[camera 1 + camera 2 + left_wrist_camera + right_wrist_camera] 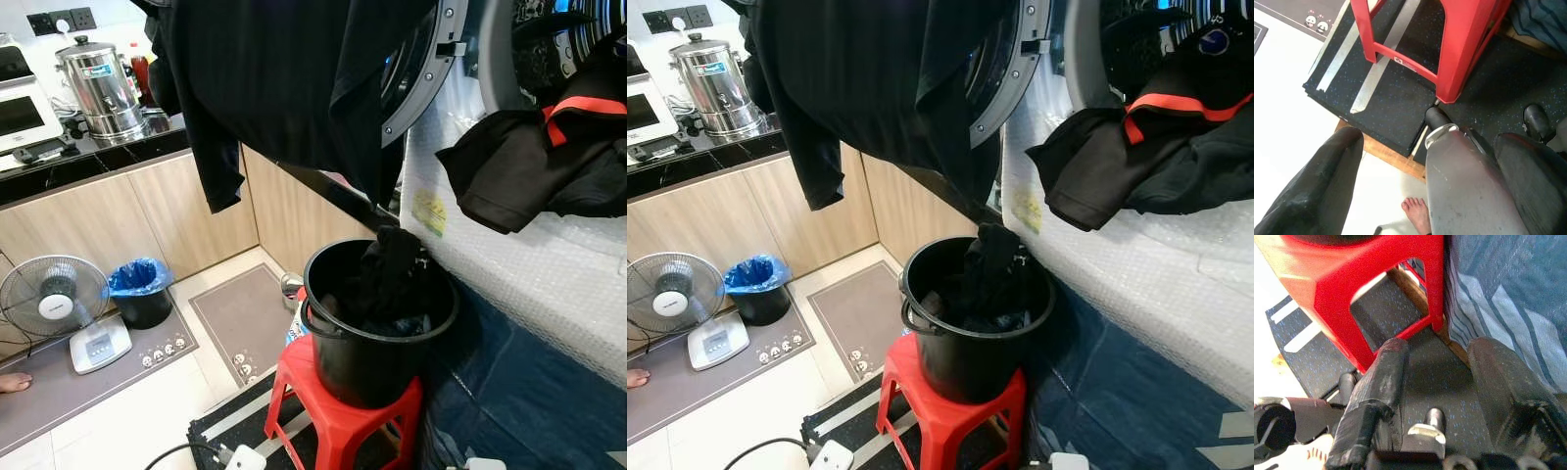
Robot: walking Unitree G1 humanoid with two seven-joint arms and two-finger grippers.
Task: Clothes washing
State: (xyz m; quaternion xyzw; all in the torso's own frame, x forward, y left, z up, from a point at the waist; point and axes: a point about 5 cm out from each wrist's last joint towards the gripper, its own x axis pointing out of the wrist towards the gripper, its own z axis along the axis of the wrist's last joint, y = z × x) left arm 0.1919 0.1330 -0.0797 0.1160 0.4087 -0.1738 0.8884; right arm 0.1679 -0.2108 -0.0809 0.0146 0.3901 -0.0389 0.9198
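below, left gripper (1425, 186) and right gripper (1437, 382) — fingers spread, empty — beside red stool (1352, 289)

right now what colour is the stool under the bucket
Red. The stool under the black bucket shows best in the left eye view.

Your two head views look forward and down from above, taking in the same scene with a slight sideways offset: the black bucket (380, 318) on the red stool (338, 411), the washer door (423, 69) at upper right and the counter (88, 157) at far left. Your left wrist view looks straight down, close to the floor mat (1400, 98), past the stool's legs. Your right wrist view looks down too, closer still, at the same stool and mat.
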